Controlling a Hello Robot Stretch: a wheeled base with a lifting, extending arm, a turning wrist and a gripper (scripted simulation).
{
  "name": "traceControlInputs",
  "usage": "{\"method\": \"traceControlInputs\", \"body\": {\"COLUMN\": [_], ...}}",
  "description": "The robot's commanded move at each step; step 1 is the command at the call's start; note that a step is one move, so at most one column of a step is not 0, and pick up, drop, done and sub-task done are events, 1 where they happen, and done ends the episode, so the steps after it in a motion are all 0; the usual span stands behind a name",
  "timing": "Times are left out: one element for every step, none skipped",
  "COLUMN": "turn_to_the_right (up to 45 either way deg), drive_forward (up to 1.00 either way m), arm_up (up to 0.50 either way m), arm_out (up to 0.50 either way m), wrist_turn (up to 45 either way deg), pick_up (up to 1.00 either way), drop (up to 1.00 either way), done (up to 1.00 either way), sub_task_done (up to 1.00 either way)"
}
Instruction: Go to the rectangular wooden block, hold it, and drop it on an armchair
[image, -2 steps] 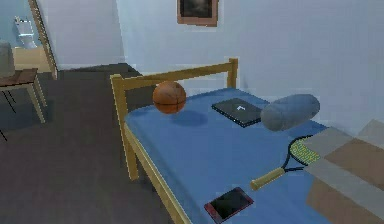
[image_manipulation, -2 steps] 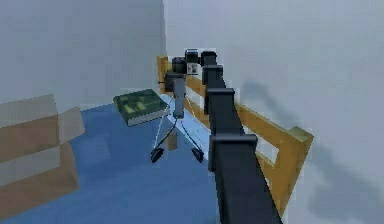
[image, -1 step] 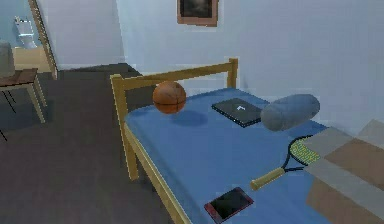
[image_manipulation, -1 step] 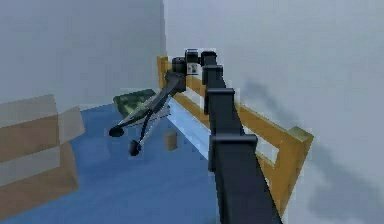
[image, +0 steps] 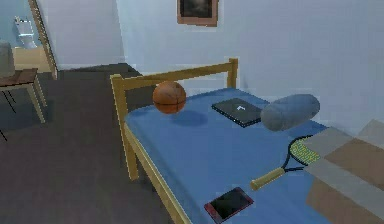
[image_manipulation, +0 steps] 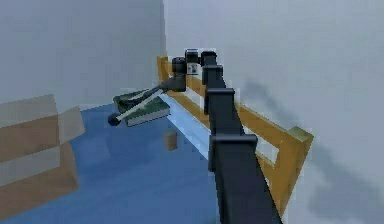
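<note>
In the arm side view the dark arm (image_manipulation: 232, 150) rises from the bottom edge over a blue bed (image_manipulation: 120, 180). The gripper (image_manipulation: 120, 119) reaches toward the left from its dark body. A flat dark-green thing (image_manipulation: 148, 106) lies on the bed at or behind the fingers, so I cannot tell whether the gripper holds anything. A small tan block-like thing (image_manipulation: 172, 140) sits on the blue cover just below the gripper. I cannot say whether the gripper is over or beside it.
A wooden bed frame (image_manipulation: 275, 135) runs along the wall, with a cardboard box (image_manipulation: 35, 140) on the bed. Ahead on the bed (image: 200, 150) lie a basketball (image: 169, 96), a dark flat case (image: 238, 109), a grey bolster (image: 290, 112), a racket (image: 290, 160) and a red phone (image: 229, 204). A wooden table (image: 20, 85) stands on the dark floor at the left.
</note>
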Motion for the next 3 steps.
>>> {"method": "traceControlInputs", "body": {"turn_to_the_right": [0.0,0.0,0.0], "drive_forward": [0.0,0.0,0.0], "arm_up": [0.0,0.0,-0.3], "arm_out": [0.0,0.0,0.0], "wrist_turn": [45.0,21.0,0.0], "pick_up": [0.0,0.0,0.0], "drop": [0.0,0.0,0.0], "done": [0.0,0.0,0.0], "sub_task_done": [0.0,0.0,0.0]}}
